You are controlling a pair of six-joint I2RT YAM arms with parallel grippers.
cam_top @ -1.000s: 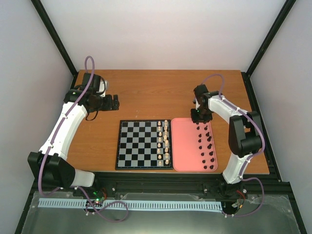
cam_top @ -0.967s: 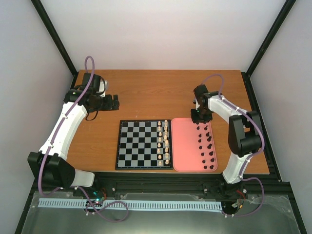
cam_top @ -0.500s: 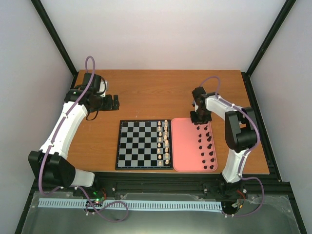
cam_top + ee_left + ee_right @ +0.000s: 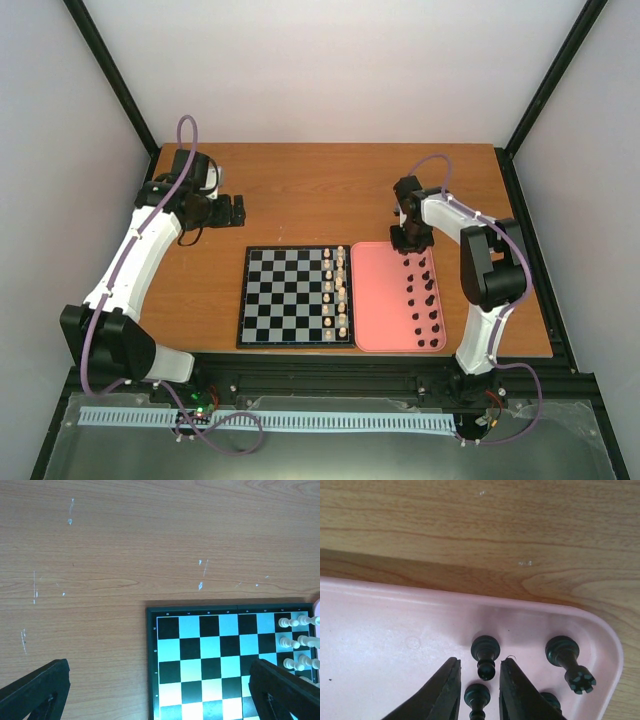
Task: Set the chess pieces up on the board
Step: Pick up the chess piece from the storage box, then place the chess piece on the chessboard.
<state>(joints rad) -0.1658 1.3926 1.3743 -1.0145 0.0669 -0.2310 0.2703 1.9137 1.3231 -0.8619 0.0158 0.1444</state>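
Several tiny black chess pieces point(image 4: 425, 298) stand in two columns on the right side of the pink tray point(image 4: 380, 300). The board point(image 4: 285, 297) lies left of the tray. My right gripper point(image 4: 408, 242) hangs over the tray's far end. In the right wrist view it point(image 4: 479, 663) is open, with its fingers point(image 4: 445, 692) on either side of a black pawn point(image 4: 485, 655), not touching it. A second pawn point(image 4: 477, 697) stands between the fingers, nearer the wrist. My left gripper point(image 4: 238, 210) is wide open and empty over bare table beyond the board's far left corner point(image 4: 155, 612).
Cream-white pieces point(image 4: 338, 290) fill the board's two right columns and also show in the left wrist view point(image 4: 297, 640). A black piece with a notched crown point(image 4: 568, 661) stands right of my right fingers. The tray's rim point(image 4: 420, 591) lies just ahead.
My right gripper has come down slightly over the tray's far end and its elbow has swung inward. The left arm has barely moved.
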